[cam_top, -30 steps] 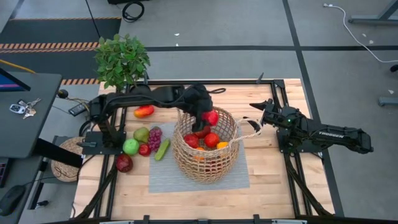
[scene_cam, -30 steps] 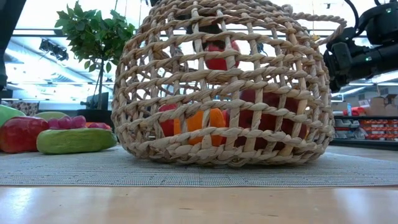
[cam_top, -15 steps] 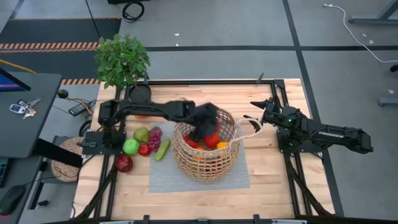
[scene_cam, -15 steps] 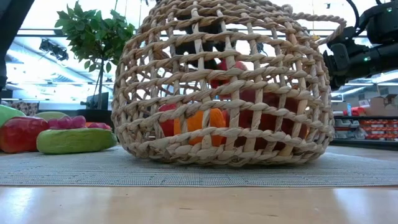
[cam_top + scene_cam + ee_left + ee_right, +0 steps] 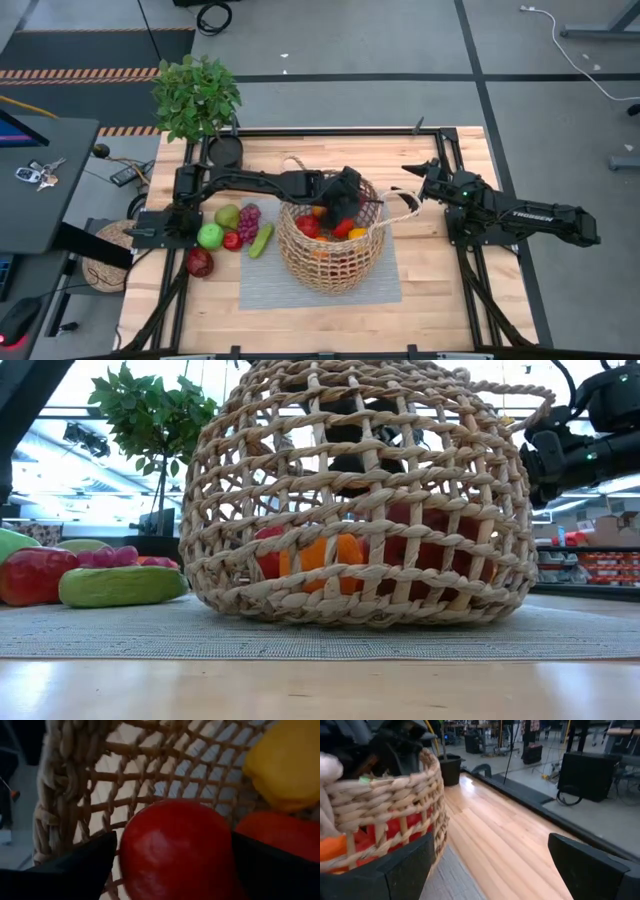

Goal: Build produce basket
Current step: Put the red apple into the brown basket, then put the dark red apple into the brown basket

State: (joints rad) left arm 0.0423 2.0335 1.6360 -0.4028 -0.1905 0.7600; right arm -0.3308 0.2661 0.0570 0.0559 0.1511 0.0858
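Observation:
The tan wicker basket (image 5: pixel 330 262) stands on a grey mat and holds several fruits. My left gripper (image 5: pixel 345 203) reaches down into it over the far left rim. In the left wrist view its fingers stand on either side of a red apple (image 5: pixel 175 850), which lies against the basket wall (image 5: pixel 150 780) beside a yellow fruit (image 5: pixel 285 765) and another red one (image 5: pixel 270 830). More produce lies left of the basket: a pear (image 5: pixel 228 216), grapes (image 5: pixel 248 220), a green apple (image 5: pixel 210 235), a cucumber (image 5: pixel 261 240) and a dark red apple (image 5: pixel 199 262). My right gripper (image 5: pixel 412 180) waits open, right of the basket. My left gripper has the red apple between its two fingers, which slant down into the basket from the table's left. The apple fills the gap from one finger (image 5: pixel 95 855) to the other. Whether the fingers touch its sides (image 5: pixel 127 845), I cannot tell. The apple rests among the other fruit.
A potted plant (image 5: pixel 195 95) and a black pot (image 5: pixel 225 150) stand at the far left corner. The grey mat (image 5: pixel 260 285) lies under the basket. The basket's loop handle (image 5: pixel 400 205) sticks out toward my right gripper. Bare wood shows near the front edge (image 5: pixel 300 325).
My left gripper has gone down from above the basket's far rim into the basket, toward the table's right, rolling as it went. The red apple it carried has come down with it and now lies low among the other fruit.

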